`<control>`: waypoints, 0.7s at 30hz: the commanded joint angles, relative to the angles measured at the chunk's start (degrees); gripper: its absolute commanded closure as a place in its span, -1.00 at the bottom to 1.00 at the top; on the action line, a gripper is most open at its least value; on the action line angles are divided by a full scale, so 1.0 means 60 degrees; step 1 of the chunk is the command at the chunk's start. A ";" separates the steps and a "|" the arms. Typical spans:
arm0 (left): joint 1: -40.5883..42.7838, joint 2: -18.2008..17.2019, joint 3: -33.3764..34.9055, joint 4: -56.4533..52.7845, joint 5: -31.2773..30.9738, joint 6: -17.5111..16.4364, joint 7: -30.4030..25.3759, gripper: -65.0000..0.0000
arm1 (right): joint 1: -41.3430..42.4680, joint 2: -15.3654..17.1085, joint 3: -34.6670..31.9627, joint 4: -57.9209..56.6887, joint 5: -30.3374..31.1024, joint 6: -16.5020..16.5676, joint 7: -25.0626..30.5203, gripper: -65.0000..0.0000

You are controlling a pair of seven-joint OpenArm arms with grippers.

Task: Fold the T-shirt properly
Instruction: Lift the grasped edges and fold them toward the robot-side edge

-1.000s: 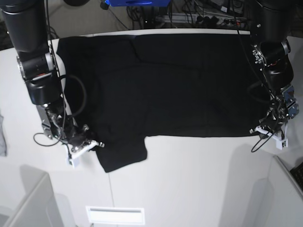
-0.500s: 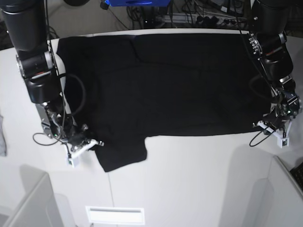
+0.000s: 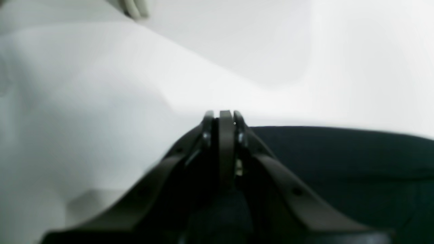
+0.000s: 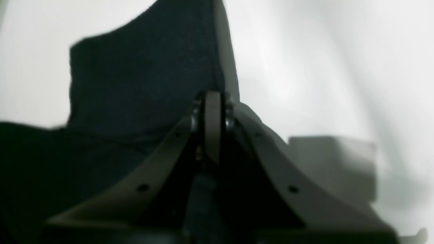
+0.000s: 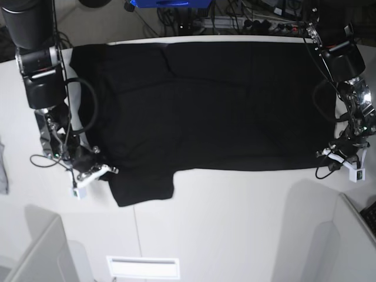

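Note:
The black T-shirt point(image 5: 205, 106) lies spread plain side up across the white table point(image 5: 235, 223), one sleeve point(image 5: 144, 188) hanging toward the front. My right gripper point(image 5: 110, 170) sits at the shirt's front left edge, beside that sleeve. In the right wrist view it point(image 4: 213, 98) is shut, with the black cloth point(image 4: 135, 84) running into its tips. My left gripper point(image 5: 322, 154) is at the front right corner of the shirt. The left wrist view shows it point(image 3: 225, 117) shut at the edge of the dark cloth point(image 3: 339, 162).
A grey cloth scrap point(image 5: 3, 170) hangs at the table's left edge. Pale bins stand at the front left point(image 5: 35, 252) and front right point(image 5: 355, 235). A white slot point(image 5: 143, 267) is set in the front. Cables and a blue object point(image 5: 170, 3) lie behind the table.
Both arms have moved up. The right gripper went left and dragged the sleeve and front edge with it. The left gripper rose and the shirt's front edge is stretched.

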 commanded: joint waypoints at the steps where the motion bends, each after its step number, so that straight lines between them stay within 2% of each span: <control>1: -0.0095 -0.0166 -0.0056 0.0364 -0.0067 -0.0059 -0.0149 1.00 | 0.0334 0.0102 0.0098 0.0315 0.0124 0.0057 0.0254 1.00; 5: 0.0330 -0.0151 -0.0056 0.1023 -0.0082 -0.0059 -0.0076 1.00 | 0.0070 0.0248 0.0098 0.0667 0.0124 0.0057 0.0254 1.00; 7: 0.0418 -0.0137 -0.0071 0.1273 -0.0111 -0.0059 0.0276 1.00 | -0.0091 0.0278 0.0113 0.0930 0.0124 0.0057 0.0254 1.00; 13: 0.0960 -0.0180 -0.0848 0.1932 -0.1401 -0.0059 0.0788 1.00 | -0.0618 0.0380 0.0128 0.1927 0.0138 0.0043 0.0254 1.00; 17: 0.1371 -0.0210 -0.0877 0.2562 -0.1621 -0.0059 0.0935 1.00 | -0.0868 0.0483 0.0128 0.2454 0.0138 -0.0441 0.0254 1.00; 21: 0.1546 -0.0210 -0.0935 0.2767 -0.1621 -0.0059 0.1287 1.00 | -0.1161 0.0512 0.0128 0.2967 0.0138 -0.0529 0.0254 1.00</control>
